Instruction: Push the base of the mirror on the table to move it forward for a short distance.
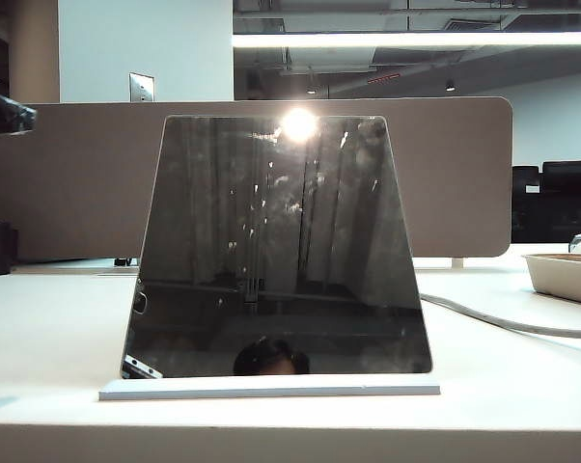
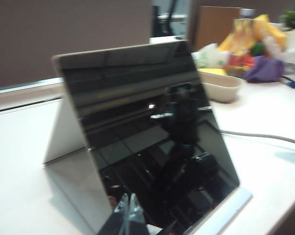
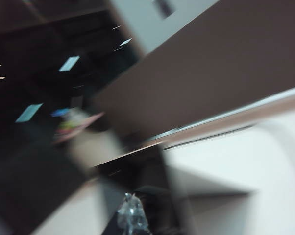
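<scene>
White table (image 1: 49, 328): mirror (image 1: 276, 246) on base (image 1: 269, 388), unpushed; left gripper (image 2: 130, 215) and right gripper (image 3: 132, 218) near it, both jaws closed.

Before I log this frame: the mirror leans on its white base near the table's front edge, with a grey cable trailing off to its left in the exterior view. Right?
Not quite. In the exterior view the grey cable trails off to the right of the mirror, not the left. The white base and table are as you say.

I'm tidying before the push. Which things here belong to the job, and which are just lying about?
Job: mirror, its base, table, left gripper, right gripper, both close to the mirror.
Lying about: grey cable, beige tray, partition board.
</scene>
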